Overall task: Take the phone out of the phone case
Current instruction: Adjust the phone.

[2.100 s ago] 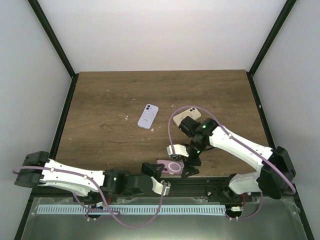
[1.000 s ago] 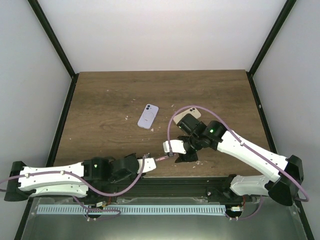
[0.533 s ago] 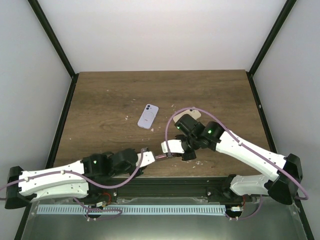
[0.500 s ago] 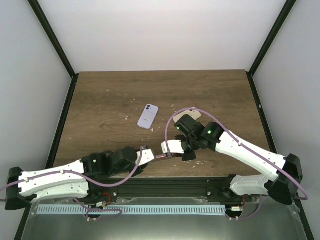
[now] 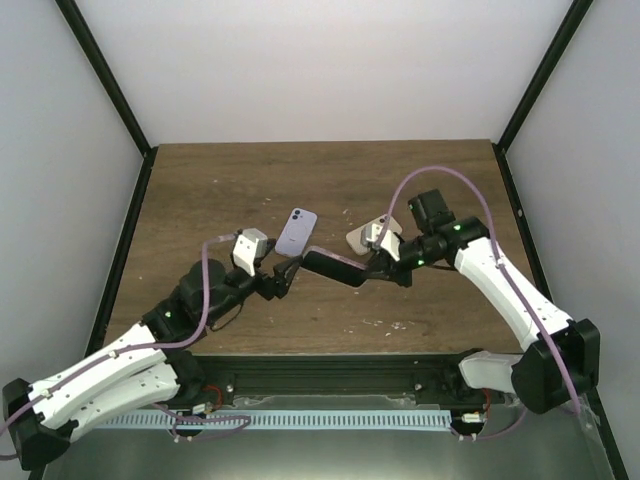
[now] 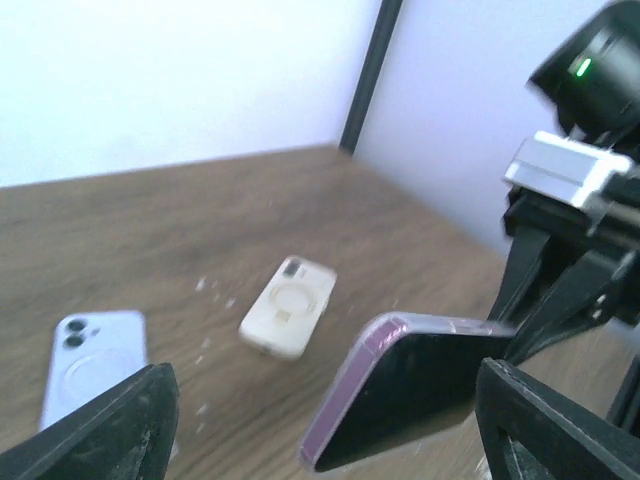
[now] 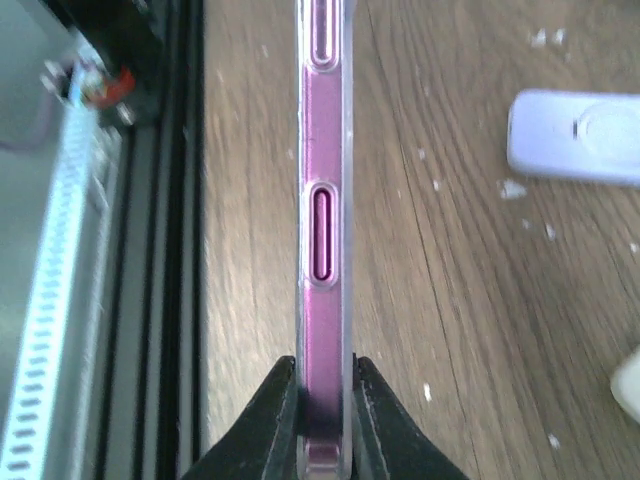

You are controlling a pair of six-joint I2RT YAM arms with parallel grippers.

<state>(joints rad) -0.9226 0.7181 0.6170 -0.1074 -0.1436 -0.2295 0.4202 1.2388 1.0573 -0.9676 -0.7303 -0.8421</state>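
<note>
The phone (image 5: 333, 268), pink-edged with a dark screen, sits in its clear phone case (image 7: 345, 150) and hangs level above the table's middle. My right gripper (image 5: 377, 268) is shut on its right end; in the right wrist view the fingertips (image 7: 290, 395) pinch both faces of the edge-on phone (image 7: 324, 230). My left gripper (image 5: 287, 273) stands open just off the phone's free left end. The left wrist view shows the phone (image 6: 420, 395) between and ahead of the wide-apart fingers (image 6: 110, 425), not touching them.
A lilac phone (image 5: 297, 232) lies flat on the wooden table (image 5: 200, 190) behind the left gripper. A cream phone case (image 5: 372, 234) lies behind the right gripper. The black front rail (image 7: 170, 250) runs along the table's near edge.
The left gripper has opened and let go of the phone's end. Both arms have moved from the front edge toward the table's middle, the right one carrying the phone higher.
</note>
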